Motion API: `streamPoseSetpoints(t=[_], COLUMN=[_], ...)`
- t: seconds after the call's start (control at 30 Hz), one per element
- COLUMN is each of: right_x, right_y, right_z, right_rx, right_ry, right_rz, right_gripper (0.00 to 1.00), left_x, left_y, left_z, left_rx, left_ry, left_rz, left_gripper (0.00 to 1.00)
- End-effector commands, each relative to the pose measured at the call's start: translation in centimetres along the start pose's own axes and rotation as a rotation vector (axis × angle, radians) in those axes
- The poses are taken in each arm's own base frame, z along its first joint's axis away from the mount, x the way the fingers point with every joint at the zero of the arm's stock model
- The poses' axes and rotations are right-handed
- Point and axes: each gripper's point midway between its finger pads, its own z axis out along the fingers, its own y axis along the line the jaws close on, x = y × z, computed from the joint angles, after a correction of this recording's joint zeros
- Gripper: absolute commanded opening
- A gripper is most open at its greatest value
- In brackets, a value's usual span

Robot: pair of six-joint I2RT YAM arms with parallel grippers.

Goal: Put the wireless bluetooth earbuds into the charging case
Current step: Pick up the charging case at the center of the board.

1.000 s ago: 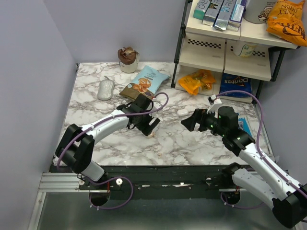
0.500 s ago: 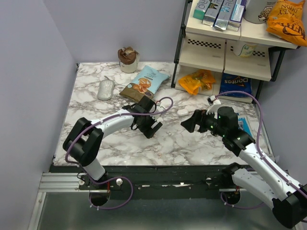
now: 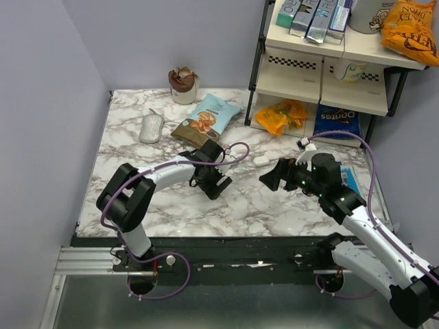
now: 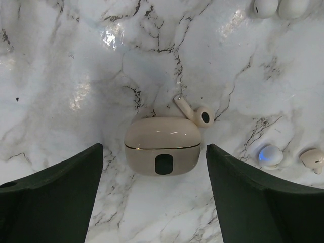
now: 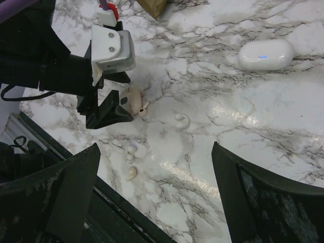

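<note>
The counter (image 4: 61,61) is white marble veined in grey and black. The case (image 4: 163,146) is cream, with a thin seam that looks gold and a dark oval patch. The earbud (image 4: 195,112) is cream, dark at its tip. A second case (image 5: 266,54) is white with a blue light.

Seen from the top camera, the left fingers (image 3: 217,185) hide the charging case (image 4: 162,147) entirely. The pale specks (image 3: 223,212) on the surface (image 3: 260,205) beside them are too small to identify. In the left wrist view the bottom edge cuts those fingers off, the top edge crops two white rounded objects (image 4: 278,6), and the right edge clips an earbud (image 4: 315,158). The case is closed, so its interior is unseen. In the right wrist view a left finger partly masks it, and the right fingers (image 5: 50,197) run off frame.
</note>
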Motion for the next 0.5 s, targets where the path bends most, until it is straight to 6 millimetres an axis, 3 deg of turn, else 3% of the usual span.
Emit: streamPoseSetpoints(t=[0.0,0.3,0.47], right_x=[-0.05,0.13,0.2], right_y=[0.69,0.49,0.48], right_z=[-0.57,-0.58,-0.53], right_rx=[-0.026,-0.017,-0.017], right_ry=[0.005,0.009,0.012], right_rz=[-0.013,-0.011,-0.007], right_gripper=[1.0,1.0,1.0], left_x=[0.35,0.81,0.92], left_y=[-0.34,-0.47,-0.68], left_z=[1.09,1.42,1.18], left_rx=[0.023,0.024,0.024], left_ry=[0.009,0.021,0.026], left_rz=[0.017,0.019,0.014], left_gripper=[0.88,0.82,0.68])
